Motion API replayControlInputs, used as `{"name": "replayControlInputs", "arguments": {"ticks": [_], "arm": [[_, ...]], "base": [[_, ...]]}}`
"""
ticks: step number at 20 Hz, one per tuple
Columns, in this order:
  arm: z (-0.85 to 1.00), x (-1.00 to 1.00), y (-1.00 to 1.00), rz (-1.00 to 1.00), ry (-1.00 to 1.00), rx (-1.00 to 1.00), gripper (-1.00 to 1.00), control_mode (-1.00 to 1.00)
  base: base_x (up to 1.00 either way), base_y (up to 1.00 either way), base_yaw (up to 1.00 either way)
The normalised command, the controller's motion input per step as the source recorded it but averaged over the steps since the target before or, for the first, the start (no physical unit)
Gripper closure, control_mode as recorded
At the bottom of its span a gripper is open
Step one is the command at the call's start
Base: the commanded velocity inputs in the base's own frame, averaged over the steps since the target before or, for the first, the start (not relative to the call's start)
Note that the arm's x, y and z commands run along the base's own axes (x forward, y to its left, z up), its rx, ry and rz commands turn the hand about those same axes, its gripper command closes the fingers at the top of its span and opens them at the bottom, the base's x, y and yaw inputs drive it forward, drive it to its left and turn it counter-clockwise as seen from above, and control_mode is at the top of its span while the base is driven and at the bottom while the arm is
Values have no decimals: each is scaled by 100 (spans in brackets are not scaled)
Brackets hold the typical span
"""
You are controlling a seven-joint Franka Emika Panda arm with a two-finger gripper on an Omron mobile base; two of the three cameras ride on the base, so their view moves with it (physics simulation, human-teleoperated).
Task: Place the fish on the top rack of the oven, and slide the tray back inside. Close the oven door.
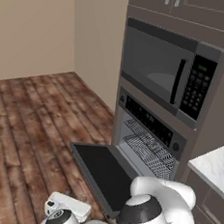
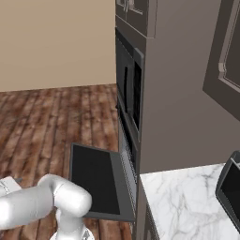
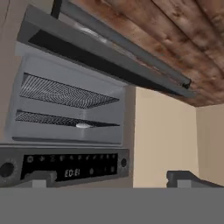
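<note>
Lower centre of the left base frame, your door hangs open; fish is racked, jaws parted, empty. Swing under and lift it shut.

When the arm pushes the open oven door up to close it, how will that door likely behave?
The oven door looks like a wide rigid panel lying flat open, so it will probably swing as one stiff piece about its oven-side edge. Its large glass window suggests it is fairly heavy. The smooth surface may let the pincer slip.
</note>
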Motion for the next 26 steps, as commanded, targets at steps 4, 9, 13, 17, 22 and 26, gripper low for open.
{"name": "replayControlInputs", "arguments": {"ticks": [4, 9, 13, 17, 22, 26], "arm": [[-82, 3, 96, -25, -1, -18, -100, -100], [-66, 11, 32, -33, -4, -13, -100, -100], [-38, 0, -20, -21, -7, -9, -100, -100], [-2, 23, -23, -3, -2, -1, -100, -100], [0, 17, -49, 7, 0, 8, -100, -100], [-14, 15, -52, 22, 0, 13, -100, -100]], "base": [[0, 0, 0], [0, 0, 0], [0, 0, 0], [0, 0, 0], [0, 0, 0], [0, 0, 0]]}}
